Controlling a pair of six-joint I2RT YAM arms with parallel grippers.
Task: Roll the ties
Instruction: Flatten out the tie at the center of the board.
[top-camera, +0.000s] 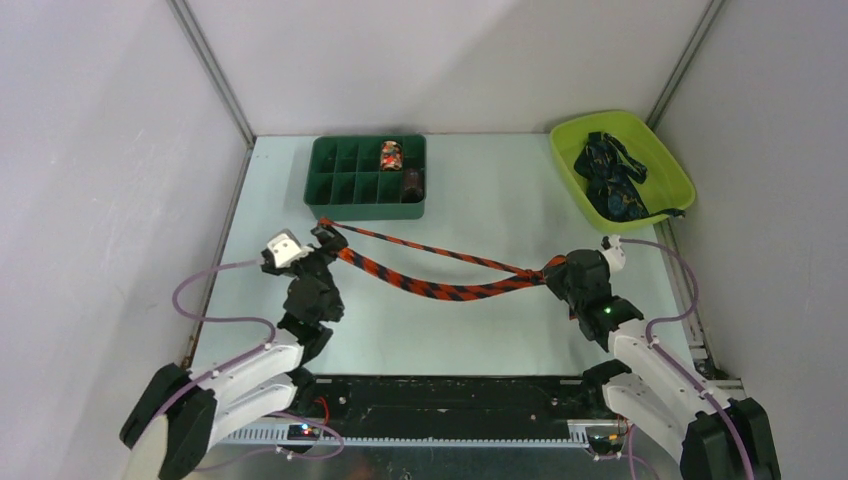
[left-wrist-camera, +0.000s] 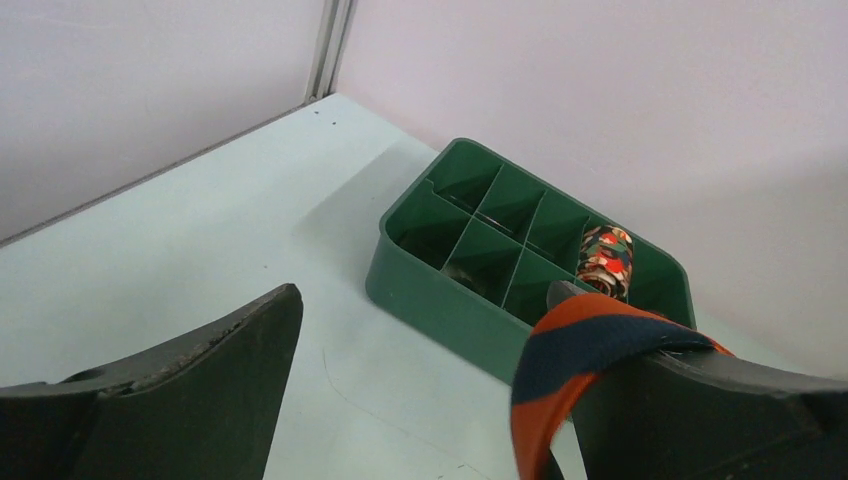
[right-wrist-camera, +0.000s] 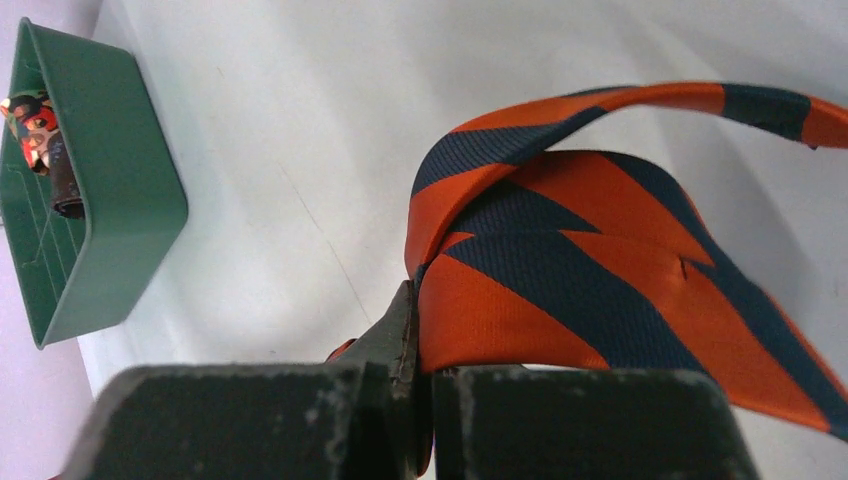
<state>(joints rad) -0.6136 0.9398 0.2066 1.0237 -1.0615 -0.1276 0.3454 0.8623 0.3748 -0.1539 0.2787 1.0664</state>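
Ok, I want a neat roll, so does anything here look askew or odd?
Yes. The striped tie is twisted, not flat, between the claws. The right claw pinches it where it folds over itself. The left claw stands open, so the tie only hangs over one finger there.

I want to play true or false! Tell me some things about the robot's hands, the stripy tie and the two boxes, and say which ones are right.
1. The right hand is pinching the orange striped tie. True.
2. The left hand is squeezed shut. False: its fingers are wide open, and the tie only hangs over one of them.
3. The green tray has a colourful roll in one of its compartments. True.
4. The lime bin has nothing in it. False: dark ties lie in a heap inside.
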